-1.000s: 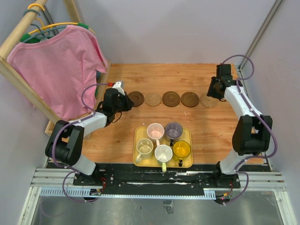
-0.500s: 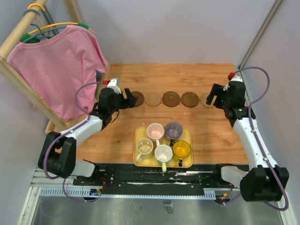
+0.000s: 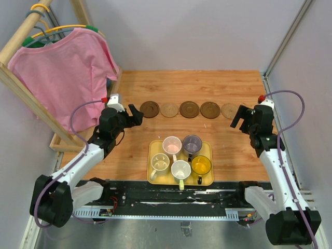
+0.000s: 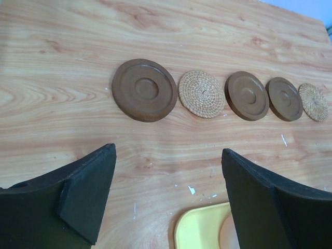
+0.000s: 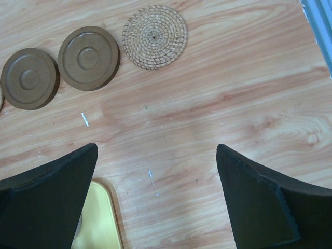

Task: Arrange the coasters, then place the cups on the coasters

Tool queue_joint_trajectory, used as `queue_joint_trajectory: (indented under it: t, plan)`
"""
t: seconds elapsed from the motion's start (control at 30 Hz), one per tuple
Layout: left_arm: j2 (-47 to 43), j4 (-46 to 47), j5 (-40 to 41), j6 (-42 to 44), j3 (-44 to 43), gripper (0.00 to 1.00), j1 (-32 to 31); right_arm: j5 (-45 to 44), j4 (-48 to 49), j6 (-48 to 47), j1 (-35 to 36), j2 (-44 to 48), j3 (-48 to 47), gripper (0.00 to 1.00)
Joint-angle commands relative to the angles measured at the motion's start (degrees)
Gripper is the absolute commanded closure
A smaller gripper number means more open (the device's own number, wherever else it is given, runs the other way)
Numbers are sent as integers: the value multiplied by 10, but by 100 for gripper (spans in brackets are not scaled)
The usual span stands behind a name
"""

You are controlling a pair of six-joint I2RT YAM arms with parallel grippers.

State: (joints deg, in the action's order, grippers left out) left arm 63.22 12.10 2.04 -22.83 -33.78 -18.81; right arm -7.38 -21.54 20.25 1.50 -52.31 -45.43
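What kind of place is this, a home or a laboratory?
Likely a robot test bench, not a home: the left arm and right arm are mounted on a metal rail beside a wooden table, inside plain grey walls. The pink shirt looks like a prop.

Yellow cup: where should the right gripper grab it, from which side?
Probably pinch the right wall of the yellow cup over its rim, from above. It stands upright; the white-green cup and grey-purple cup crowd its left and far sides, its handle faces the near edge.
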Motion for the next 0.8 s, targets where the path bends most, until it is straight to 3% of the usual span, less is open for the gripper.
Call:
queue_joint_trajectory:
  t: [0.0, 0.2, 0.47, 0.57, 0.77]
  plan:
    - [-56, -26, 41, -2, 23, 13, -2, -37, -32, 14, -2, 28, 14, 2]
    - [-115, -65, 53, -13, 51, 13, -2, -52, -68, 27, -2, 59, 27, 1]
    - [-166, -87, 42, -30, 90, 9, -2, 1, -129, 53, 12, 68, 45, 1]
    - [-176, -85, 28, -35, 106, 9, -2, -7, -150, 71, 52, 88, 57, 2]
    - [-169, -76, 8, -42, 119, 7, -2, -52, -172, 96, 206, 93, 55, 1]
